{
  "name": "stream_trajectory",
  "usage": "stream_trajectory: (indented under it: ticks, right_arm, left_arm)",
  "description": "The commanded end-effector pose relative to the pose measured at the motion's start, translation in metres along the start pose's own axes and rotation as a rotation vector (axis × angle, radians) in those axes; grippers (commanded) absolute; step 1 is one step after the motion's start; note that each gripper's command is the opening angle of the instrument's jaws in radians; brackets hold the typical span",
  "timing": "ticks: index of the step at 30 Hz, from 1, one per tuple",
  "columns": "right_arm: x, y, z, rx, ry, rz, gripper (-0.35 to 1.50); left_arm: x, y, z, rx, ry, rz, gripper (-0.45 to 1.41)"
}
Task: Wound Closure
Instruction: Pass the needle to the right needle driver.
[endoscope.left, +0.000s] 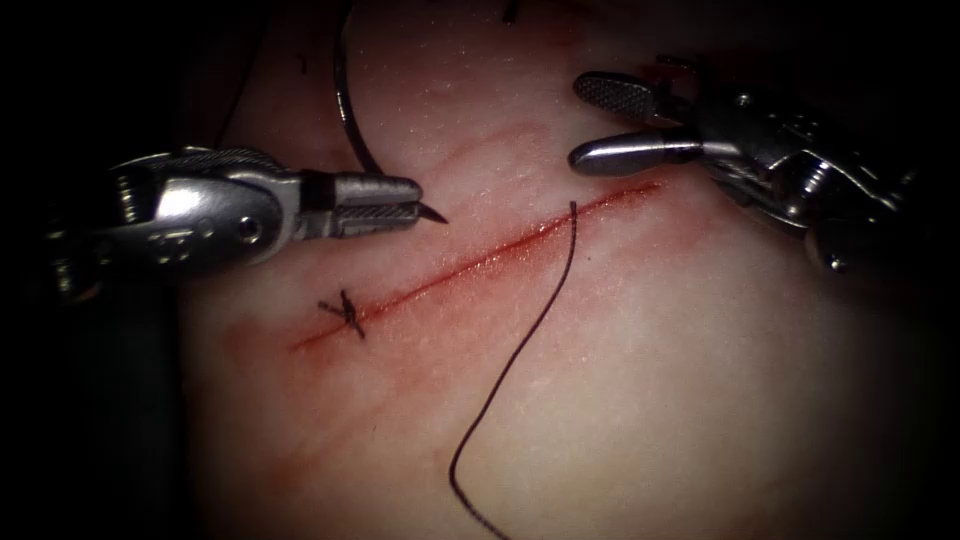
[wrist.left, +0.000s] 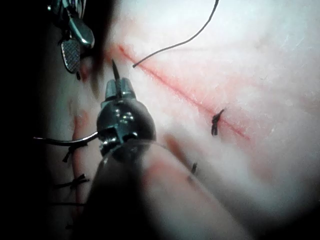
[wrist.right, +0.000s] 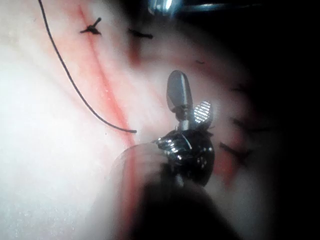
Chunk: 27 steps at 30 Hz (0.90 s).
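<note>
Endoscope view: left end effector (endoscope.left: 395, 203) grips the needle (endoscope.left: 352, 110) near its tip, off the tissue (endoscope.left: 650, 380); right end effector (endoscope.left: 625, 122) gapes wide, empty

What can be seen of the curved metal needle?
The thin, dark curved metal needle is held by the left arm's tool, whose jaws are shut on it close to its sharp tip; the short point sticks out past them. The body arcs up and away over the pale tissue, left of the red cut. It is not in the tissue.
</note>
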Motion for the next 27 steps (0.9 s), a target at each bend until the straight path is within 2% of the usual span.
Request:
stream_trajectory:
  ticks: [1,6,11,21,27]
  right_arm:
    - [-0.0001,0.0002,0.0018,0.029,0.012,0.05,0.86]
    - [-0.001,0.0004,0.0035,0.077,0.025,0.108,0.96]
    - [-0.0009,0.0004,0.0048,0.107,0.06,0.113,0.96]
    - [-0.0013,-0.0003,0.0077,0.193,0.148,0.176,0.91]
    - [-0.0016,-0.0007,0.0092,0.213,0.146,0.197,0.89]
  left_arm:
    - [-0.0001,-0.0001,0.0007,0.003,0.023,0.026,-0.35]
    - [0.0005,0.0014,0.0007,-0.034,0.121,0.06,-0.35]
    - [0.0003,0.0028,0.0007,-0.076,0.207,0.091,-0.35]
    - [0.0003,0.0033,0.0007,-0.03,0.254,0.107,-0.35]
    - [0.0007,0.0035,0.0007,-0.044,0.278,0.111,-0.35]
